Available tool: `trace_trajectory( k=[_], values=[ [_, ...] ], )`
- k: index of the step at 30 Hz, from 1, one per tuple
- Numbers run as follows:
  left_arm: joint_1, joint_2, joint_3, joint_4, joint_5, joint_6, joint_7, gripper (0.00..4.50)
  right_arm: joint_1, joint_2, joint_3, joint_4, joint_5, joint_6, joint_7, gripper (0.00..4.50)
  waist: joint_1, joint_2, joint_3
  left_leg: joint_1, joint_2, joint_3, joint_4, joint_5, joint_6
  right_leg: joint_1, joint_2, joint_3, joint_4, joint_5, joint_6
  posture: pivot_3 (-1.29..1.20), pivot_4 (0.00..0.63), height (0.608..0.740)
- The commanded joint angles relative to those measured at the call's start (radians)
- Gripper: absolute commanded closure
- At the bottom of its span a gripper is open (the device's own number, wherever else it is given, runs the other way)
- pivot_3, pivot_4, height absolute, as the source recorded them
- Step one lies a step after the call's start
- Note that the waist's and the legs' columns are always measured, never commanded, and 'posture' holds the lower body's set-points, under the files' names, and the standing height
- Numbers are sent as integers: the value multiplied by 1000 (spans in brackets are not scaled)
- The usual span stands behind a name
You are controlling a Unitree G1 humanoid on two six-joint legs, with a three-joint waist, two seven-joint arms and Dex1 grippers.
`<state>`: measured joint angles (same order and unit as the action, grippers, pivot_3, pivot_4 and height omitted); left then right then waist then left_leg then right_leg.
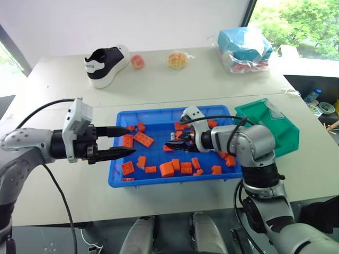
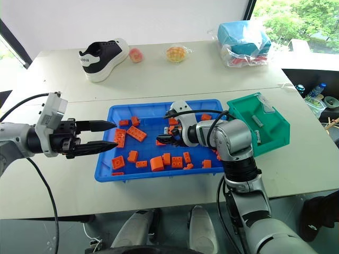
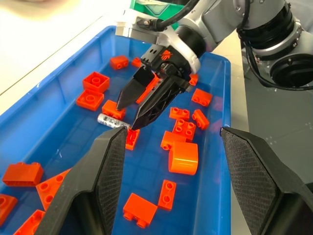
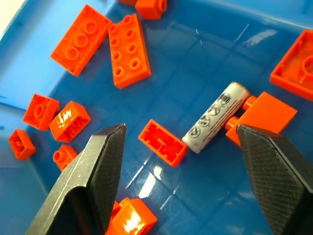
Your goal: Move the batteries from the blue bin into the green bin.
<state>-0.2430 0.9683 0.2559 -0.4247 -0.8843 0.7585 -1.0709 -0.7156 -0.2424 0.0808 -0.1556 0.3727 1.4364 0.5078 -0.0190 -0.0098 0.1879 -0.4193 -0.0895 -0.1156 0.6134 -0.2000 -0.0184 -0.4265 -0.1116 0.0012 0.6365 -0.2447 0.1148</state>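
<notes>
The right end effector point(image 4: 178, 171), fingers spread wide, hovers low inside the blue bin point(image 1: 119, 177); lower it straight, straddle the battery point(image 4: 215, 117) across its width, and exclude the two orange bricks point(image 4: 163, 142) touching it. The battery lies flat mid-bin, just beyond the fingertips and slightly toward one finger. The left end effector point(image 1: 123, 142) hangs over the bin's left rim, its fingers apart; the green bin point(image 1: 270, 124) stands right.

Head stereo pair looks down over the shallow bright-blue plastic bin point(image 1: 119, 180) from above. Both wrist cameras look into it, sharing one white-silver cylindrical battery point(image 4: 215, 117).
</notes>
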Motion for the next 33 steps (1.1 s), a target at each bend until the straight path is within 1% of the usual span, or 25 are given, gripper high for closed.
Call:
trace_trajectory(
  k=[1,5,9,14,22,29,33],
  values=[
    [-13,-2,15,-14,-10,-8,3,1357,-1,2,22,52,-4,-35,-16,828,0,0,0,0,0,0,0,0,0,0,0,0,0,0,0,0,150,730],
    [-13,-5,21,-19,-15,-4,15,1357,-18,2,36,74,-2,-65,-18,828,0,0,0,1,0,0,0,0,0,1,0,0,0,0,0,0,150,730],
    [-8,-6,26,-26,-16,-2,20,1357,-42,14,27,69,19,-51,-20,828,0,0,0,1,0,0,0,0,0,1,0,0,0,0,0,0,150,730],
    [-8,-7,28,-31,-19,-3,28,1357,-27,3,72,72,12,-64,-17,828,0,0,0,1,0,0,0,0,0,1,0,0,0,0,0,0,150,730],
    [-6,-6,28,-27,-12,-11,26,1357,13,-72,206,39,-9,-100,3,828,2,-1,0,1,0,0,0,0,0,2,0,0,0,0,0,0,150,730],
    [1,-11,32,-29,-9,-17,29,1357,10,-117,210,60,-16,-120,10,828,5,-2,-2,3,0,0,0,0,0,4,0,0,-1,0,0,0,150,730],
    [-3,-22,25,-32,-6,-23,37,1357,-7,-74,211,113,-21,-132,-4,828,4,-3,-2,6,0,0,0,0,0,7,0,0,-2,0,-1,0,150,730]
  ],
)
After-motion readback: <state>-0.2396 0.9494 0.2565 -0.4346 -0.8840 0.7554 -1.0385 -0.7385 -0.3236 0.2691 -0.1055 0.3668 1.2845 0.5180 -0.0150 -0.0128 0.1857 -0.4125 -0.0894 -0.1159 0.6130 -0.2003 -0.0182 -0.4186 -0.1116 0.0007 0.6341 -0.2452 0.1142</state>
